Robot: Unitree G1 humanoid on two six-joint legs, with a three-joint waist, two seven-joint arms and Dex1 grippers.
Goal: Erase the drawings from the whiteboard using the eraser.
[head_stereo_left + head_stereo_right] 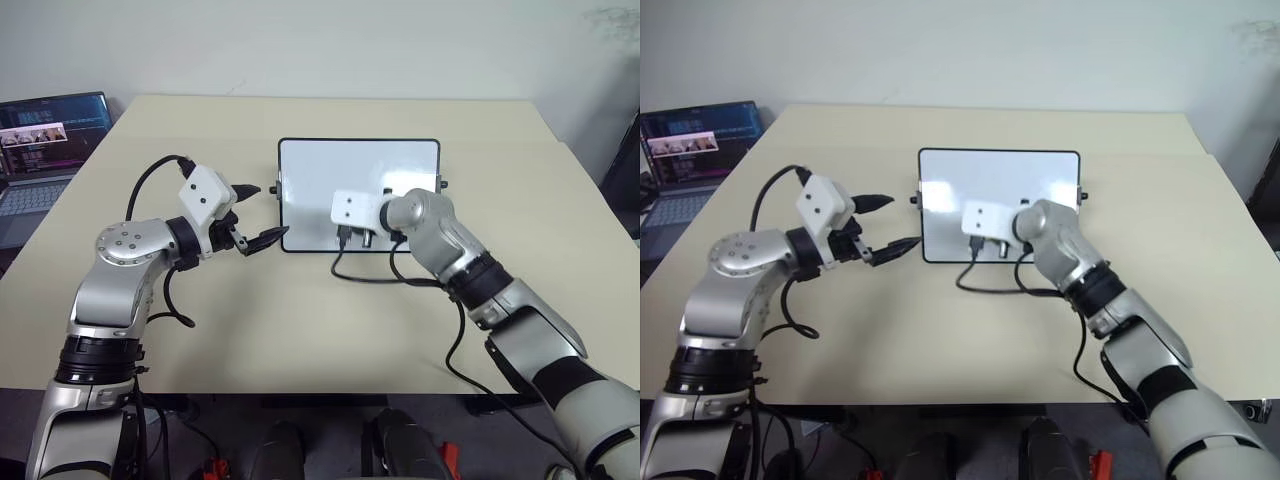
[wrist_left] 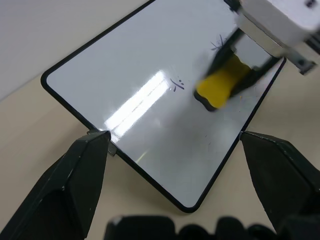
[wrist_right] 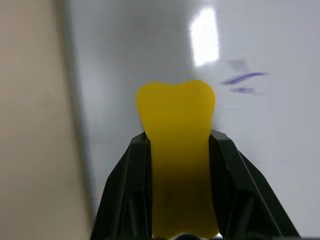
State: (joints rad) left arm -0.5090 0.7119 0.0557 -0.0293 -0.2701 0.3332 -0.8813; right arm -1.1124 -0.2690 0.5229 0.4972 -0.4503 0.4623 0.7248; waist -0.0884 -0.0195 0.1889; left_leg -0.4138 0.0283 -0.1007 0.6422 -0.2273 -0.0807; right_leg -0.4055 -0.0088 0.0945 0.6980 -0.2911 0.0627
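The whiteboard (image 1: 330, 170) lies flat mid-table, its long axis running across the robot's front. The left gripper (image 1: 255, 215) straddles the board's left edge, fingers spread wide, holding nothing. The right gripper (image 3: 175, 150) is clamped on the eraser (image 2: 222, 85), which sits over the board's near middle part, its long axis in line with the fingers. Two drawings (image 2: 176, 85) lie just beside it. Judged risk: the unpinned board could slide under the wiping push, leaving marks half-smeared.

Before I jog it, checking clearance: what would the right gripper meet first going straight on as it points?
Most likely the whiteboard: the right gripper holds the eraser aimed at it.
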